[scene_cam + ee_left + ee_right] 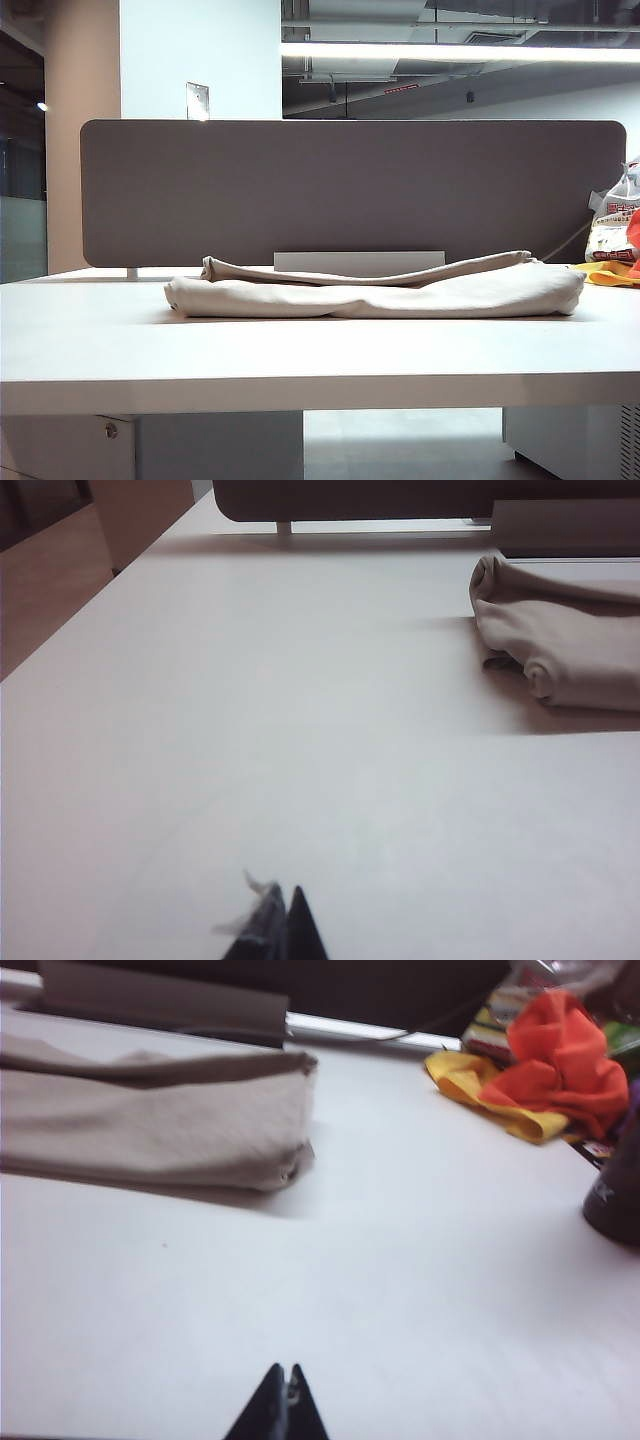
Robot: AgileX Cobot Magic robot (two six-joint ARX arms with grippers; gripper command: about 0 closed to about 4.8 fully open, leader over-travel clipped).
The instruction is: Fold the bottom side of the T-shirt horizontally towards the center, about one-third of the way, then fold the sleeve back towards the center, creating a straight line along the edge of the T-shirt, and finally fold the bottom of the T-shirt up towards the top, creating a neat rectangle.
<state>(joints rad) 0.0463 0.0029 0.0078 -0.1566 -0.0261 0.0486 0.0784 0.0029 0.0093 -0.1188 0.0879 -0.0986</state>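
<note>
Currently the T-shirt [375, 290] lies folded into a long, low bundle on the white counter [300, 350], across the middle and toward the far side, just in front of the grey partition [350, 190]. The bundle runs left to right, with a thinner fold resting along its far upper edge. The bottom side of the shirt cannot be made out among the folds.

The left claw [283, 920] is clenched, tips together, holding nothing. It is held well above bare counter on the near left, well apart from the shirt's left end [560, 645]. A small wisp of fibre clings to its tip.

The right claw [283, 1400] is likewise clenched and empty, over bare counter on the near right, apart from the shirt's right end [150, 1120].

Neither claw appears in the exterior view.

At the far right of the counter lie an orange cloth [560, 1055] on a yellow cloth [480, 1095], beside a white printed bag [612, 225]. A dark object [615, 1190] stands at the right edge, partly cut off.
</note>
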